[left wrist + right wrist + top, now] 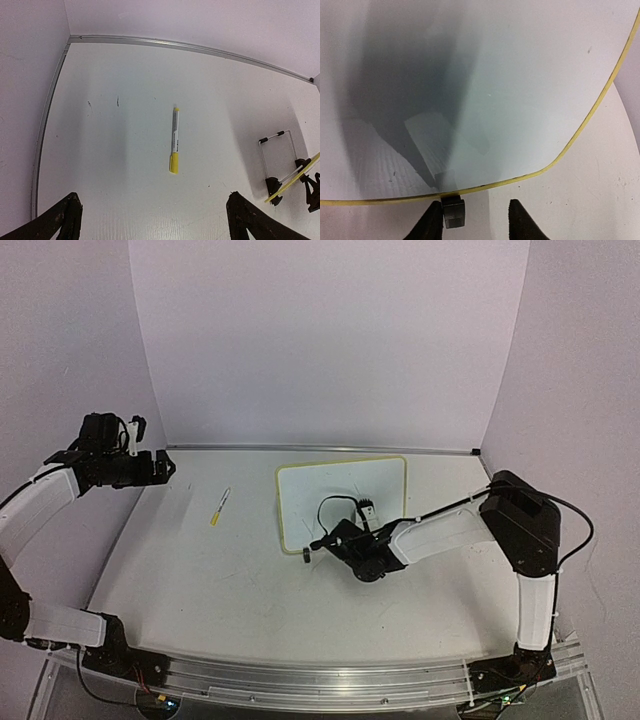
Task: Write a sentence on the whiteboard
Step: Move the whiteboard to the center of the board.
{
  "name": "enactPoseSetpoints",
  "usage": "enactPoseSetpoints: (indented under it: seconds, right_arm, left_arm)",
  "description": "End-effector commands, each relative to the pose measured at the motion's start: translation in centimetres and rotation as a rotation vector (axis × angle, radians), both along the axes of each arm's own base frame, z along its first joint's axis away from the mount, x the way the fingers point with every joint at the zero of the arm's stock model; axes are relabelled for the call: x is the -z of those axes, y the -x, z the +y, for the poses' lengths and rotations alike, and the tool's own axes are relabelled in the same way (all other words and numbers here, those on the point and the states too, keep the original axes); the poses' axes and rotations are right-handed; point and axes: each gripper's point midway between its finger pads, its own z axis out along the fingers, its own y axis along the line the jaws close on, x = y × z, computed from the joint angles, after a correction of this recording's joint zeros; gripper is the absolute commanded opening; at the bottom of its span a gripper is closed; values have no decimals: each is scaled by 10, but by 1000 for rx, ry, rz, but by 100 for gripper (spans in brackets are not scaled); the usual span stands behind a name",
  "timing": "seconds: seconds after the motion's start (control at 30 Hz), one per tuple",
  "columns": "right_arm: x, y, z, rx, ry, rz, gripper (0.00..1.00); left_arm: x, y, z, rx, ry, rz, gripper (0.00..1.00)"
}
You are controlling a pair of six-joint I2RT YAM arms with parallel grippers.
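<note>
The whiteboard (345, 495), white with a thin yellow rim, stands propped up on the table right of centre. No sentence can be made out on its face in any view. My right gripper (320, 543) sits low at the board's near left corner. In the right wrist view the board (520, 75) fills the upper part. A black clip foot (453, 213) on its yellow edge stands between my right gripper's (475, 206) parted fingers, against the left one, with a gap to the right finger (522, 222). My left gripper (163, 465) hangs wide open at the far left, holding nothing.
A marker with a yellow cap (219, 507) lies on the table left of the board. In the left wrist view the marker (174, 142) lies ahead of my left gripper (152, 225). The board's yellow rim (295, 179) shows at the right edge. White walls enclose the table.
</note>
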Motion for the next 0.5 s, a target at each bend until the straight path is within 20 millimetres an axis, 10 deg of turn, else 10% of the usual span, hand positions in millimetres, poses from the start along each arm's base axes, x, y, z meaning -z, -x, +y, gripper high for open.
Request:
enactPoseSetpoints:
  seconds: [0.0, 0.47]
  right_arm:
    - [-16, 7, -5, 1, -5, -15, 49]
    - [-23, 33, -10, -35, -90, 22, 91]
  left_arm:
    - [-14, 1, -1, -2, 26, -42, 99]
    - [-13, 0, -1, -11, 33, -33, 99]
